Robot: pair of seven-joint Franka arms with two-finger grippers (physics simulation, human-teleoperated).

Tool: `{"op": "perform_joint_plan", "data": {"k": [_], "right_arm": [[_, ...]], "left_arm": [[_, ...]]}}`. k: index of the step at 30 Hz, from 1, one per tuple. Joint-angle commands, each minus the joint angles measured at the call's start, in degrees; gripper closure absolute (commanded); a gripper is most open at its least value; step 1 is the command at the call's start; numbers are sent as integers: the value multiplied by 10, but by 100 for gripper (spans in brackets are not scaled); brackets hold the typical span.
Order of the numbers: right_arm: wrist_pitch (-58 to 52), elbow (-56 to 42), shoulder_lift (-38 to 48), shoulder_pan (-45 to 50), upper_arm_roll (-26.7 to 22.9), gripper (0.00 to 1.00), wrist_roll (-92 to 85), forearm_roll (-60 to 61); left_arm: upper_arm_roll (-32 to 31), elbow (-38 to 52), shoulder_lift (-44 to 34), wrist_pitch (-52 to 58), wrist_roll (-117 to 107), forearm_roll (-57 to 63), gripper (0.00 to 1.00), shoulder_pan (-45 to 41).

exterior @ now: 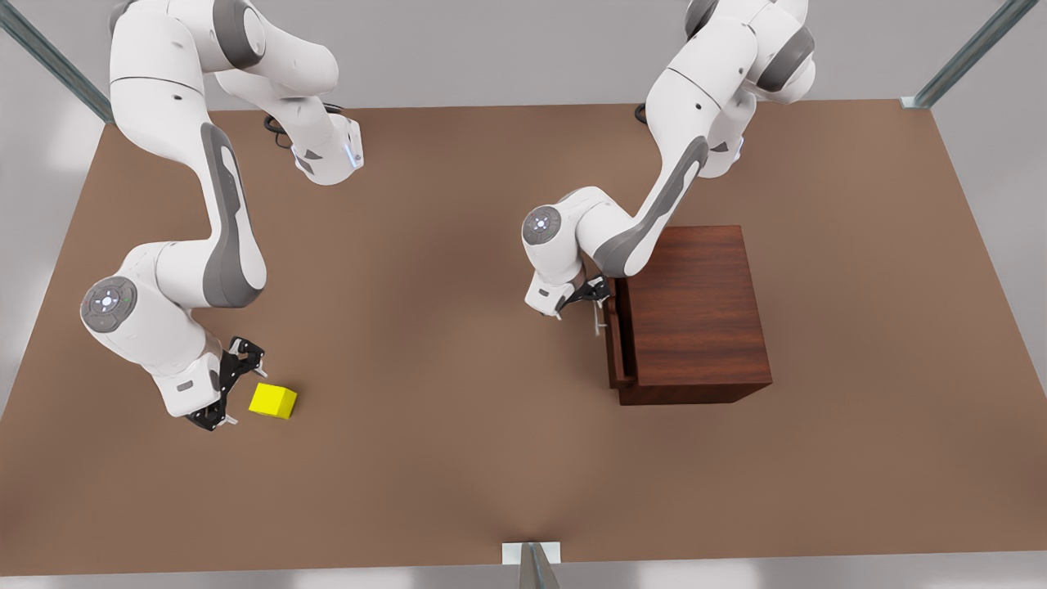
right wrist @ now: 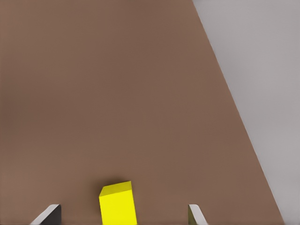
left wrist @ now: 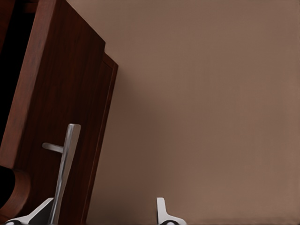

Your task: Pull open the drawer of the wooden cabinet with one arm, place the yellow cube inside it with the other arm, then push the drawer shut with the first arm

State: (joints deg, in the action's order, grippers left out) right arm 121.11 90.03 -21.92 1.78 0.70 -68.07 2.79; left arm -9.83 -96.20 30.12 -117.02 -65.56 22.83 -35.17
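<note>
Jaws on the left gripper [exterior: 595, 301] stand spread, and the silver handle [left wrist: 64, 171] of the drawer [exterior: 615, 348] lies against one fingertip [left wrist: 40, 213], not midway between the two; the other fingertip [left wrist: 161, 211] sits well apart over bare table. That offset suggests the arm has one finger hooked behind the bar and is already pulling the drawer out. The handle runs along the drawer's front panel, so fingers set across it give a straight pull outward. The drawer front stands out only slightly from the wooden cabinet [exterior: 695, 315], on the side facing the front view's left, so the drawer is only partly open.

On the right gripper [exterior: 233, 384] the jaws are also released, both fingers wide. The yellow cube [exterior: 273, 401] rests on the table [exterior: 458, 368] just beside them in the front view, and the right wrist view shows the yellow cube [right wrist: 118, 204] between the two fingertips [right wrist: 47, 215], touching neither. Straddling it this way lets a simple closing catch opposite faces squarely. Cube and cabinet are well apart, so the carry will be long, and holding off on the lift until the drawer is out looks sensible.
</note>
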Motion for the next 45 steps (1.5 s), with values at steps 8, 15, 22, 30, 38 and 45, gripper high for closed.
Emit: {"op": "perform_joint_plan", "data": {"k": [8,15,22,30,38,45], "right_arm": [[-1,0,0,0,0,0,-21,0],[-1,0,0,0,0,0,-20,0],[-1,-1,0,0,0,0,-20,0],[-1,-2,-1,2,1,0,-22,-1],[8,-5,-25,2,-1,0,-22,-51],[-30,-6,-74,4,-3,0,-19,-59]], "left_arm": [[-5,18,6,-44,72,-10,0,-9],[-9,23,10,-51,94,-10,0,-9],[-17,35,19,-63,92,-10,0,-10],[-17,59,27,-62,86,-23,0,-20],[-15,106,5,78,155,-26,0,-24],[0,-60,-320,162,647,-221,0,387]]}}
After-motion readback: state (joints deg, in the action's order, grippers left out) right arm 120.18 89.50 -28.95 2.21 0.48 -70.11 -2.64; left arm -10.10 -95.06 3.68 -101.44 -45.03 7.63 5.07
